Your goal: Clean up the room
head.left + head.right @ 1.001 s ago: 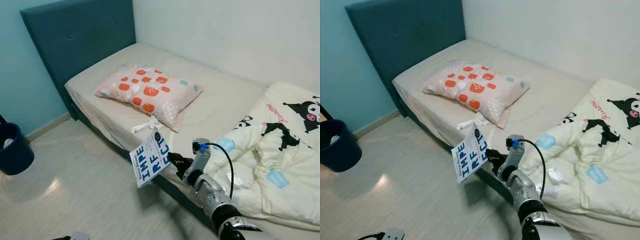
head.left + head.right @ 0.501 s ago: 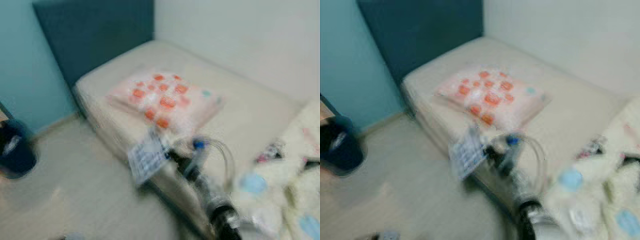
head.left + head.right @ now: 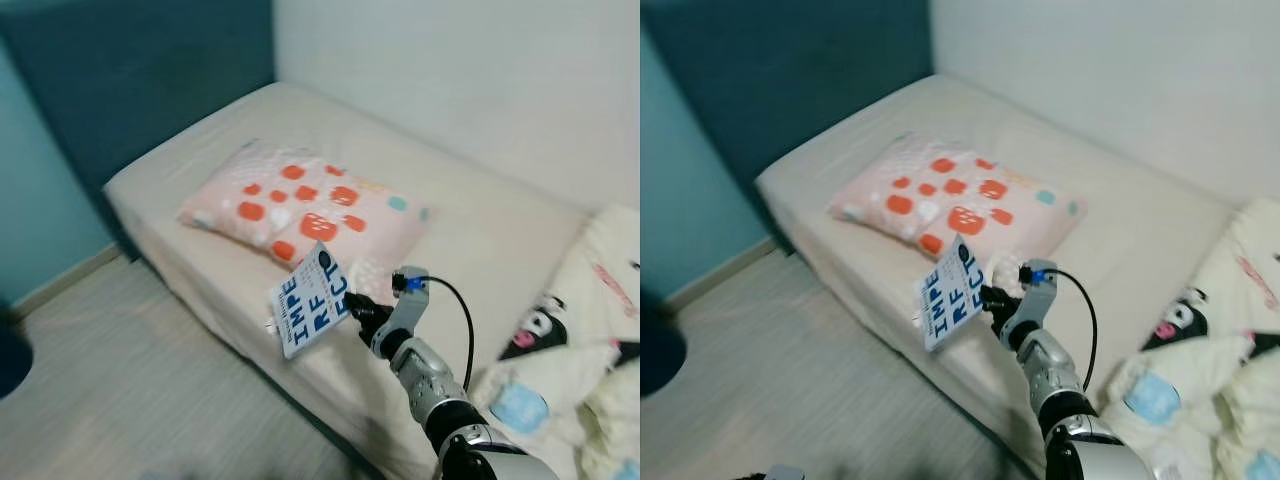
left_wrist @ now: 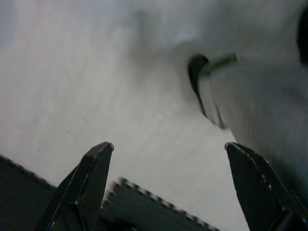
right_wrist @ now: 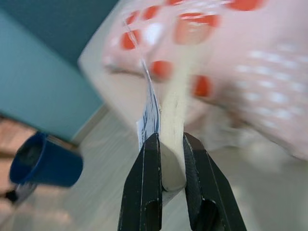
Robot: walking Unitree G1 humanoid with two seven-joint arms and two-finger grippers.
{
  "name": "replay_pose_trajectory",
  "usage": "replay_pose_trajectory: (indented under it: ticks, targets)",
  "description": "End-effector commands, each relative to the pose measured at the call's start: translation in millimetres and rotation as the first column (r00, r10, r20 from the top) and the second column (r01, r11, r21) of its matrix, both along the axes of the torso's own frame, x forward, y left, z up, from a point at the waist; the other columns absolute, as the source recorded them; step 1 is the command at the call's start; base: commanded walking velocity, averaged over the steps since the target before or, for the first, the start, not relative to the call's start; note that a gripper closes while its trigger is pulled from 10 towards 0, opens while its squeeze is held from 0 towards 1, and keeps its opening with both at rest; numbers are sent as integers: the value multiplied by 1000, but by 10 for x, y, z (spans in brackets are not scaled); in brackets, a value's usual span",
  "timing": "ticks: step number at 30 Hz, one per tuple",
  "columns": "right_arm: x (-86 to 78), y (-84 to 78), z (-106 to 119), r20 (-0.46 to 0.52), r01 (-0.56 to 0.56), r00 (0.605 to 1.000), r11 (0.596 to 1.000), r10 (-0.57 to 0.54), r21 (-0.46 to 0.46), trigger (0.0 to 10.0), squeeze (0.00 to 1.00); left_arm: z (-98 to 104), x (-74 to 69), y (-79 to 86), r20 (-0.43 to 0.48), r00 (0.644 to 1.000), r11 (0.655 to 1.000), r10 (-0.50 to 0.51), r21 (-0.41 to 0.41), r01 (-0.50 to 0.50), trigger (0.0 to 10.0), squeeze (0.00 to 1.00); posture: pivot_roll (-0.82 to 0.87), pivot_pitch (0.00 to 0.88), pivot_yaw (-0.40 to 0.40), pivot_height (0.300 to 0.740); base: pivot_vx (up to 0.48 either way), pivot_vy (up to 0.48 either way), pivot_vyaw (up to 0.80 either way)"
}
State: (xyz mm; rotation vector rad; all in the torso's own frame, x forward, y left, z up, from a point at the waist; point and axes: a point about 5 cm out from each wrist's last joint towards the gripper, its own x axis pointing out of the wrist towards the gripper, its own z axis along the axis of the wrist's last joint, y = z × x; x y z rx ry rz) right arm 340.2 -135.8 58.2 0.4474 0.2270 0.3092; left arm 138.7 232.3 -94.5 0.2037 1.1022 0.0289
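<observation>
- Holding a book by its lower edge, the right hand is closed on it, one black finger on each side of the pages in the right wrist view.
- Book: white cover with large blue letters, held tilted in the air above the near edge of the bed, just in front of the pillow.
- Handling, as a judgement: a thin paperback, light, fairly stiff along the spine but liable to flex or fan open if pinched at a loose corner; the cover looks smooth, so it may slip under a weak grip.
- Best hold, as a judgement: across the full thickness near the spine or the lower edge, as now, so that the pages stay shut.
- Pillow: pink with red and white patches, lying flat on the sheet near the dark blue headboard.
- Quilt: cream, cartoon print, bunched at the robot's right, well apart from the book.
- Bin: blue, on the floor by the teal wall, seen in the right wrist view.
- Left hand: open, fingers spread wide, pointing at pale floor, moving.
</observation>
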Motion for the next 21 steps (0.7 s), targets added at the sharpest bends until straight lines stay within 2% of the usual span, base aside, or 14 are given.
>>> replay_pose_trajectory:
  ticks: [1,4,8,9,10,11,12,14,15,18,19,21]
  targets:
    - [20,-138,31,17,80,997,996,-81,29,10000,0,-26,-80,4,-19,1000,1000,6,-5,-7,10000,0,-29,128,0,740,0,0,0]
    - [35,-240,51,16,133,991,990,-134,53,10000,0,-26,-82,5,-18,1000,1000,3,-5,-3,10000,0,-24,130,5,740,0,0,0]
    - [39,-269,56,14,148,989,987,-149,61,10000,0,-26,-83,6,-18,1000,1000,1,-5,-1,10000,0,-24,130,5,740,0,0,0]
    - [76,-384,115,22,202,979,975,-205,92,10000,0,-27,-89,10,-18,1000,1000,0,-3,0,10000,0,-4,137,10,740,0,0,0]
    - [76,-384,115,22,202,979,975,-205,92,10000,0,-27,-89,10,-18,1000,1000,0,-3,0,10000,0,-4,137,10,740,0,0,0]
    - [137,-585,233,33,292,953,945,-300,149,10000,0,-27,-102,24,-21,1000,1000,-2,5,2,10000,0,14,148,21,740,0,0,0]
    - [137,-585,233,33,292,953,945,-300,149,10000,0,-27,-102,24,-21,1000,1000,-2,5,2,10000,0,14,148,21,740,0,0,0]
    - [214,-832,412,38,390,912,892,-409,229,10000,0,-30,-128,47,-27,1000,1000,-4,16,5,10000,0,28,159,28,740,0,0,0]
    - [235,-881,461,38,406,903,880,-427,248,10000,0,-31,-137,54,-29,1000,1000,-5,19,5,10000,0,28,159,28,740,0,0,0]
    - [280,-875,542,51,384,908,875,-416,294,10000,0,-34,-157,68,-33,999,1000,-4,24,4,10000,0,43,170,32,740,0,0,0]
    - [312,-853,594,65,369,913,881,-404,297,10000,573,-35,-173,80,-35,999,1000,-2,27,3,10000,0,59,183,35,740,0,0,0]
    - [312,-853,594,65,369,913,881,-404,297,10000,573,-35,-173,80,-35,999,1000,-2,27,3,10000,0,59,183,35,740,0,0,0]
